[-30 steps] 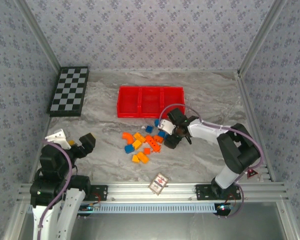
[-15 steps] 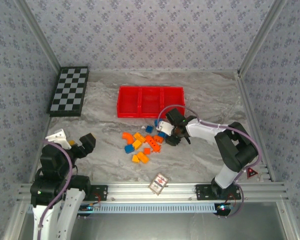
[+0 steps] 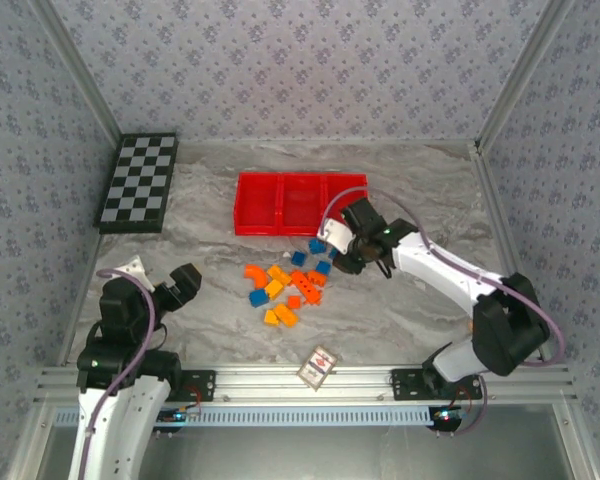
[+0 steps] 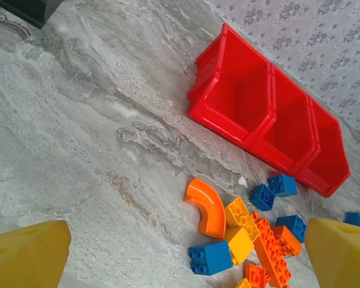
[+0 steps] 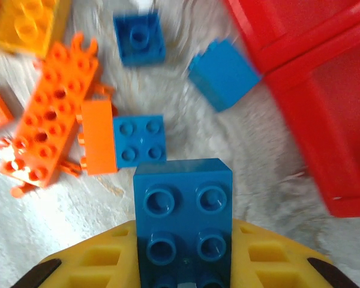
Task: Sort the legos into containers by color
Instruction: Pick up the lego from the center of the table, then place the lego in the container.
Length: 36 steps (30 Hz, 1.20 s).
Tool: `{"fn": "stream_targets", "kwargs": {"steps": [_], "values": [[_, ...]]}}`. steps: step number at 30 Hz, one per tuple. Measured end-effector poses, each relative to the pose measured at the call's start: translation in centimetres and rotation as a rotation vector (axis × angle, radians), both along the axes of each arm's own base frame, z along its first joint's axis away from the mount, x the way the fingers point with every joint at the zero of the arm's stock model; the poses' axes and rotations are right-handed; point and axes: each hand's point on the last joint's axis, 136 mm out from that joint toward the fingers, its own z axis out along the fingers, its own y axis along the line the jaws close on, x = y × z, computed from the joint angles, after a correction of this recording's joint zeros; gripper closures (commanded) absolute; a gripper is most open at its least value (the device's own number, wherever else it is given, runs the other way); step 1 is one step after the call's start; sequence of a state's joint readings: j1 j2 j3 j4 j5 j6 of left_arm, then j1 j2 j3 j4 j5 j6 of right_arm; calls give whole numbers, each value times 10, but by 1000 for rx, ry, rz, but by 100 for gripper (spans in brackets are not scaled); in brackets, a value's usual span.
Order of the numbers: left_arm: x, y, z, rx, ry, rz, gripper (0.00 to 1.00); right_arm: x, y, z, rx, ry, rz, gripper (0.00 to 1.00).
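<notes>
Though near tray rim, brick clear

The red tray lies flat, its 3 square compartments side by side, split by 2 dividers. The loose legos lie in a scattered cluster just in front of the tray: yellow-orange, red-orange and blue bricks, among them 1 curved orange brick. 2 small blue bricks lie nearest the tray's front wall. The gripped blue brick, studs facing the wrist camera, sits clamped in the right gripper, close to the tray's front wall.
</notes>
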State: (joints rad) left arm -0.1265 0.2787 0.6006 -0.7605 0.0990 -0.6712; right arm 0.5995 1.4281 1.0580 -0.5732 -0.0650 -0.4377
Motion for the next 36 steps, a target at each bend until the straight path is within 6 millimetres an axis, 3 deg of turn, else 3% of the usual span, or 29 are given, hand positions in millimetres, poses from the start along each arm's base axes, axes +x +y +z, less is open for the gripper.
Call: {"fn": "stream_targets", "kwargs": {"steps": [3,5,10,14,22,28,32,36], "values": [[1,3,5,20,-9,6,0,17,-3,33,95,-31,-81,76],[2,3,12,27,-21,4,0,38,-13,52,166,-39,-172,76],[4,3,17,36,-22,-2,0,100,-34,76,253,-42,-361,76],[4,2,15,37,-10,-2,0,138,-28,64,267,38,-445,76],[-1,4,15,43,4,5,0,175,-19,10,243,229,-556,76],[-5,6,28,57,-16,0,0,176,-21,-16,212,308,-609,71],[-7,6,39,88,-42,-20,0,176,-21,-24,202,332,-623,65],[-6,5,37,115,-33,-39,0,174,-22,-26,199,345,-636,57]]}}
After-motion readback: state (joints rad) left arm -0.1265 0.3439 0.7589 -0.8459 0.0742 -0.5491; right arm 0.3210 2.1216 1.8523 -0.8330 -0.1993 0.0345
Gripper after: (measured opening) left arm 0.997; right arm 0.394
